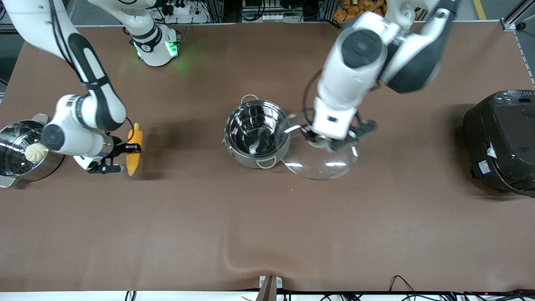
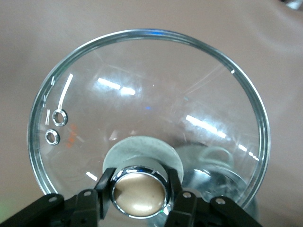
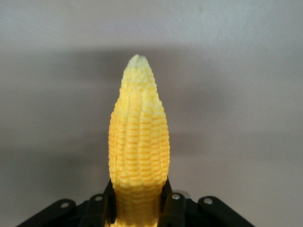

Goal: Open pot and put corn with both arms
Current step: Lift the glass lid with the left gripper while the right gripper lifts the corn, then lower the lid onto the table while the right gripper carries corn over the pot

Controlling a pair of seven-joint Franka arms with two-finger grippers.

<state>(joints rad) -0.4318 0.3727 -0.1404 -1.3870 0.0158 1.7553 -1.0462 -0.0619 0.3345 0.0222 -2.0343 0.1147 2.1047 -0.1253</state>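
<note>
The steel pot (image 1: pixel 256 133) stands open at mid-table, with nothing in it. My left gripper (image 1: pixel 330 140) is shut on the copper knob (image 2: pixel 140 191) of the glass lid (image 1: pixel 322 161). It holds the lid tilted beside the pot, toward the left arm's end of the table. In the left wrist view the lid (image 2: pixel 151 94) fills the picture and the fingers (image 2: pixel 105 189) clamp the knob. My right gripper (image 1: pixel 133 149) is shut on the yellow corn (image 1: pixel 134 152), low over the table beside the steamer pot. In the right wrist view the corn (image 3: pixel 138 146) sits between the fingers (image 3: pixel 173 208), tip pointing away.
A steel steamer pot (image 1: pixel 16 150) with a white bun (image 1: pixel 36 152) stands at the right arm's end of the table. A large black cooker (image 1: pixel 501 140) stands at the left arm's end. Brown cloth covers the table.
</note>
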